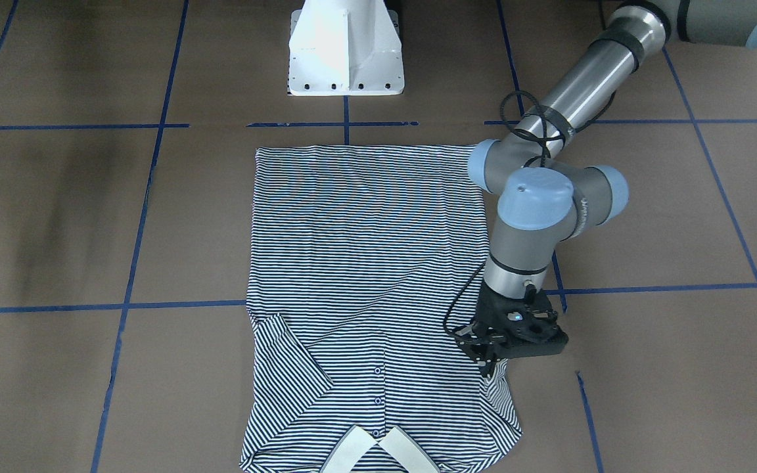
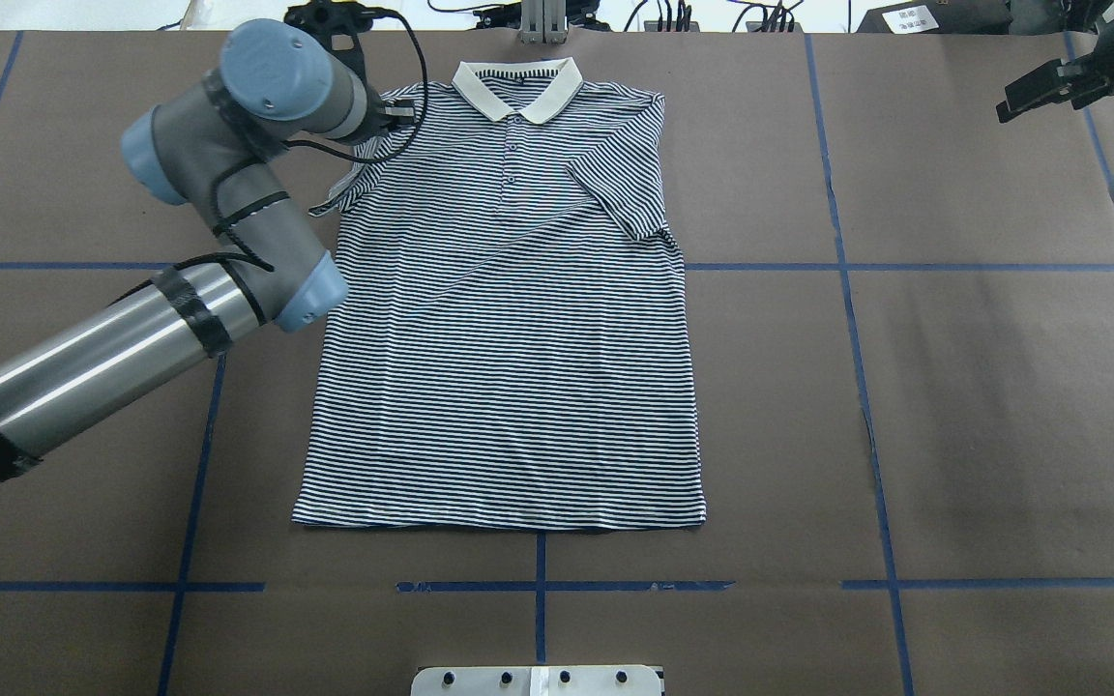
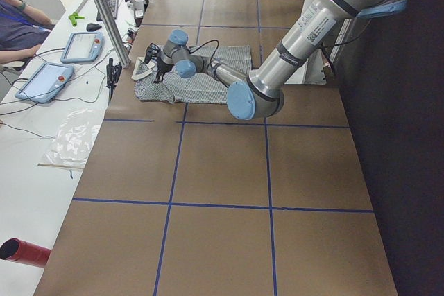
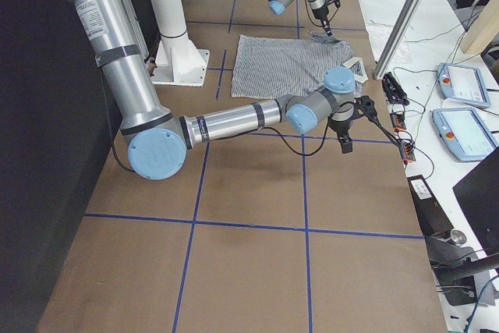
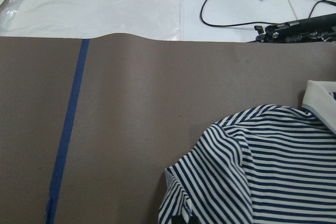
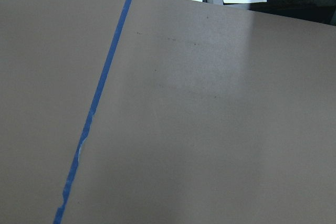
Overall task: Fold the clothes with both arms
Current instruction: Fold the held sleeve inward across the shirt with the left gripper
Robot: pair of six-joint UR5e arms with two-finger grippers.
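The polo shirt (image 2: 509, 367) lies front-up and mostly flat on the desk (image 2: 905, 387). The left gripper (image 1: 487, 368) stands at its outer shoulder, the jaws looking drawn together on a pinch of the near sleeve (image 5: 210, 182), which rucks up in soft ridges right beneath it. From that rucking I judge the knit thin, light and limp, with no stiffness to carry a fold, so it will drape from any single hold and drag the neighbouring cloth along. It seems to cling to the brown desk covering enough not to slide freely, and nothing about it looks fragile. Just inward of the gripper, the shoulder seam and sleeve edge are doubled layers and should give a firmer hold than the single-layer body. Farther across sit the cream collar (image 2: 518, 87), likely the stiffest part, and the buttoned placket (image 2: 511, 159), both better left alone. Beyond them the other sleeve (image 2: 625, 193) lies turned in over the chest. Farthest from the gripper, toward the robot, the hem (image 2: 499, 522) runs straight, and its two corners look like the natural holds for a lengthwise fold with both arms. The right gripper (image 2: 1016, 100) hangs well apart from the shirt, touching no cloth. Whether its jaws are apart or together I cannot tell.
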